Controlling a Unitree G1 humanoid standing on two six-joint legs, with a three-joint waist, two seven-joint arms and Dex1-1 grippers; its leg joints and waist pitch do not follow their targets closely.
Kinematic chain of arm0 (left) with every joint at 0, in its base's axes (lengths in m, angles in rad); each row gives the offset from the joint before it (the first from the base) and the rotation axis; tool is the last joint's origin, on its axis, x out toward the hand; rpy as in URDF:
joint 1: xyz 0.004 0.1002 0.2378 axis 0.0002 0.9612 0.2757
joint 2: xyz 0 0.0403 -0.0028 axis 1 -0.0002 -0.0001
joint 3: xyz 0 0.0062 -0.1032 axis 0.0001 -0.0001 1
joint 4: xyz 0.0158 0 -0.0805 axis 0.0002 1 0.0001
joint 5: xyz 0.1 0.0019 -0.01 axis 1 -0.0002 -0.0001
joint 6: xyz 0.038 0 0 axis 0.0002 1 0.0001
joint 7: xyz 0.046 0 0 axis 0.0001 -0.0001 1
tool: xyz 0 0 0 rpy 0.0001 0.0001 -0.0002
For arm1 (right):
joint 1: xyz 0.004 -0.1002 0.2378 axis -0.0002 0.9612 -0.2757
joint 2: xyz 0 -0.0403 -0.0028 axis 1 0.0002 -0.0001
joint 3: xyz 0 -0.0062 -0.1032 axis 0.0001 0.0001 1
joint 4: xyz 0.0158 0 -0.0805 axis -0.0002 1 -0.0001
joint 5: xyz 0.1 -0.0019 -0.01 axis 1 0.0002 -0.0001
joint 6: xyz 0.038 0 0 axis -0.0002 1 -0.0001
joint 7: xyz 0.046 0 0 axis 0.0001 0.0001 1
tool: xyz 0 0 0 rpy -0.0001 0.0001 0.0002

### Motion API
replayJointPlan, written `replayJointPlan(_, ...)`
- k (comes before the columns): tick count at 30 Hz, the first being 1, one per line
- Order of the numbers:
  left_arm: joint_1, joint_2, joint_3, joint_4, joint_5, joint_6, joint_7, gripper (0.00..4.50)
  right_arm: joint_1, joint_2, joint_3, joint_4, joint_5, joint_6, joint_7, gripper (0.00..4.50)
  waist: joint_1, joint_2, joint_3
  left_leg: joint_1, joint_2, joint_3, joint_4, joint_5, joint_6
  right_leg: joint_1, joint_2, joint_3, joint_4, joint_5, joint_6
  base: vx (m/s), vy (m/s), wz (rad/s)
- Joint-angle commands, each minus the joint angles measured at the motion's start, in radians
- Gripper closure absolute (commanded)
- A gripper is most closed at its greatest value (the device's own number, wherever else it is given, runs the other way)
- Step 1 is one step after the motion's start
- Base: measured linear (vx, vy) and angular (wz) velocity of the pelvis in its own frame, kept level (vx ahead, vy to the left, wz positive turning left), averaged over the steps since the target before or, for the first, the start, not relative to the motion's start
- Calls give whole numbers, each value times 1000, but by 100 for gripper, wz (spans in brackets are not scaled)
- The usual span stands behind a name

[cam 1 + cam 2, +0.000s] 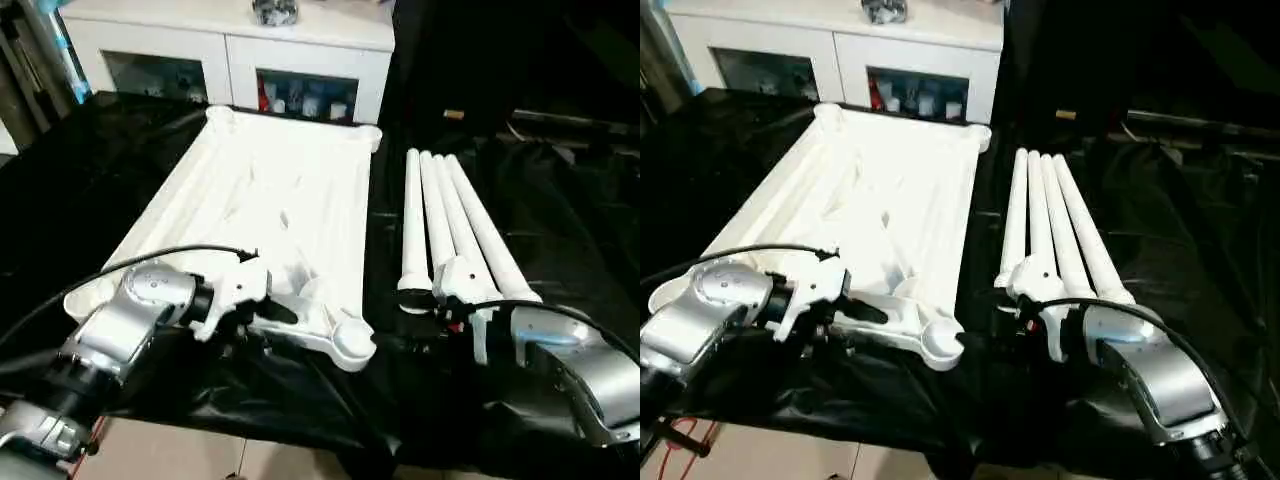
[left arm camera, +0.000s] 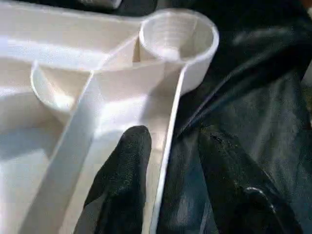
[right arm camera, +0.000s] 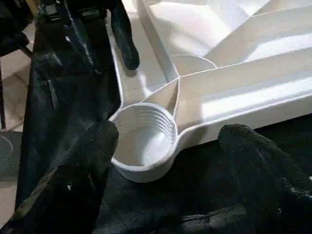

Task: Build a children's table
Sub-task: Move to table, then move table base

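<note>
While the white tabletop point(image 1: 270, 200) lies underside-up on the black-draped desk point(image 1: 560, 230), four white legs point(image 1: 450, 215) lie bunched just to its right. Left gripper point(image 2: 168, 170): jaws straddle the near rim by the corner socket point(image 3: 144, 134), not closed. Right gripper point(image 3: 165, 161): jaws wide apart, holding nothing, facing that socket.

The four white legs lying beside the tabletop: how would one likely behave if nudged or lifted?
The legs are round tubes lying loose on smooth black sheeting, so a nudged one would probably roll. Being tapered, it would likely curve rather than roll straight. They look like hollow plastic, so probably light and stiff.
</note>
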Motion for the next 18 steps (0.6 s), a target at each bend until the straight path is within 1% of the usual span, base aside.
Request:
replayJointPlan(1, -34, -10, -22, 50, 38, -23, 2, 303, -14, -5, -7, -3, 8, 21, -1, 77, 3, -2, -58, -1, 83, -22, -84, -35, 51, 57, -91, 47, -63, -99, -276, 0, 0, 0)
replayJointPlan(2, -38, -12, -23, 59, 41, -24, 2, 315, -15, -2, -9, -2, 9, 24, -6, 77, 3, -2, -57, -2, 83, -22, -85, -33, 52, 56, -90, 47, -65, -100, -274, 0, 0, 0)
replayJointPlan(3, -48, -19, -22, 80, 43, -30, 3, 315, -15, 1, -7, -2, 9, 25, -9, 77, 4, 0, -58, -1, 83, -22, -84, -33, 50, 57, -92, 47, -64, -101, -275, 0, 0, 0)
replayJointPlan(4, -54, -24, -21, 93, 43, -31, 1, 338, -14, 5, -4, -4, 9, 25, -13, 77, 4, -1, -58, -2, 83, -22, -84, -32, 49, 57, -92, 47, -64, -101, -275, 0, 0, 0)
replayJointPlan(5, -56, -25, -21, 96, 42, -32, 0, 338, -14, 6, -2, -5, 9, 26, -13, 77, 4, 5, -59, -1, 82, -21, -84, -31, 46, 57, -91, 46, -65, -92, -278, 0, 0, 0)
replayJointPlan(6, -58, -27, -21, 99, 42, -32, -1, 354, -13, 8, -1, -7, 10, 27, -14, 77, 5, 3, -59, -2, 84, -22, -84, -30, 44, 58, -93, 46, -62, -81, -283, 0, 0, 0)
replayJointPlan(7, -61, -31, -20, 103, 40, -29, -3, 354, -12, 11, 2, -8, 7, 26, -16, 77, 6, 3, -60, -2, 84, -22, -84, -27, 44, 58, -93, 46, -61, -73, -285, 0, 0, 0)
replayJointPlan(8, -64, -34, -20, 107, 40, -30, -2, 367, -12, 15, 3, -8, 5, 26, -17, 77, 6, 5, -60, -2, 84, -22, -84, -24, 45, 58, -93, 46, -60, -61, -289, 0, 0, 0)
replayJointPlan(10, -67, -39, -19, 114, 43, -34, -4, 390, -12, 18, 5, -8, 4, 25, -19, 77, 6, 3, -59, -2, 85, -22, -84, -28, 45, 59, -94, 46, -61, -62, -293, 0, 0, 0)
replayJointPlan(11, -67, -41, -18, 116, 45, -38, -5, 390, -12, 20, 6, -10, 3, 25, -20, 77, 7, 6, -59, -2, 85, -22, -84, -31, 44, 59, -94, 46, -61, -65, -294, 0, 0, 0)
replayJointPlan(12, -67, -42, -16, 116, 46, -44, -4, 411, -11, 20, 6, -12, 3, 25, -21, 77, 6, 7, -57, -1, 86, -22, -86, -44, 40, 58, -93, 46, -64, -80, -293, 0, 0, 0)
replayJointPlan(15, -60, -39, -12, 99, 46, -44, -2, 422, -5, 21, 7, -20, 2, 26, -25, 77, 6, 6, -58, -1, 86, -22, -86, -54, 32, 59, -93, 46, -64, -92, -289, 0, 0, 0)
replayJointPlan(16, -52, -37, -6, 81, 48, -44, 11, 435, 0, 22, 7, -24, 1, 26, -27, 77, 6, 11, -58, -3, 87, -24, -87, -46, 30, 61, -94, 46, -62, -80, -289, 0, 0, 0)
replayJointPlan(17, -40, -32, 0, 50, 57, -47, 32, 435, 5, 22, 7, -28, -1, 27, -28, 77, 4, 13, -58, -4, 87, -24, -87, -45, 28, 61, -94, 46, -61, -72, -291, 0, 0, 0)
replayJointPlan(18, -29, -28, 8, 21, 68, -45, 63, 447, 9, 22, 7, -31, -3, 28, -30, 77, 0, 9, -60, -6, 87, -25, -86, -38, 30, 64, -93, 45, -58, -46, -294, 0, 0, 0)
